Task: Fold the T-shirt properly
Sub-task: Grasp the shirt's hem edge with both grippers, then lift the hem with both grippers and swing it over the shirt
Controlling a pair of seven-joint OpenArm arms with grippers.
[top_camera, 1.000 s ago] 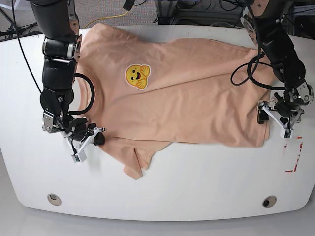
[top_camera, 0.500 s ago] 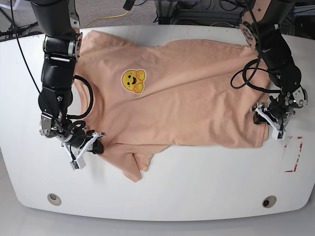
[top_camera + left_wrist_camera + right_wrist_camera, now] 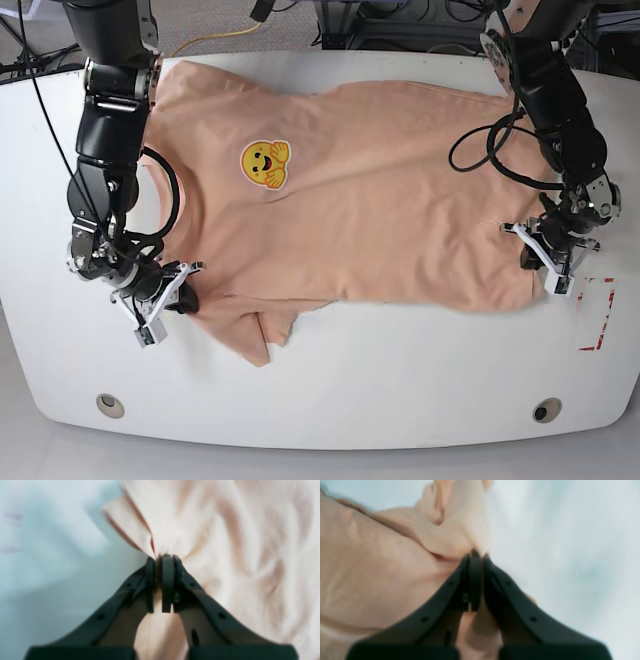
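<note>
Peach cotton everywhere: the T-shirt (image 3: 340,210) is spread across the white table (image 3: 380,400), smiley print (image 3: 265,163) facing up, with some loose wrinkles. Left gripper (image 3: 160,560) has its jaws pinched on a bit of the shirt near the table's red markings (image 3: 598,315), fabric bunching up right around the fingertips. Right gripper (image 3: 480,555) is clamped onto the cloth too, over at the opposite end of the near edge, and a flap of fabric (image 3: 240,330) pokes out past it toward the near side of the table.
</note>
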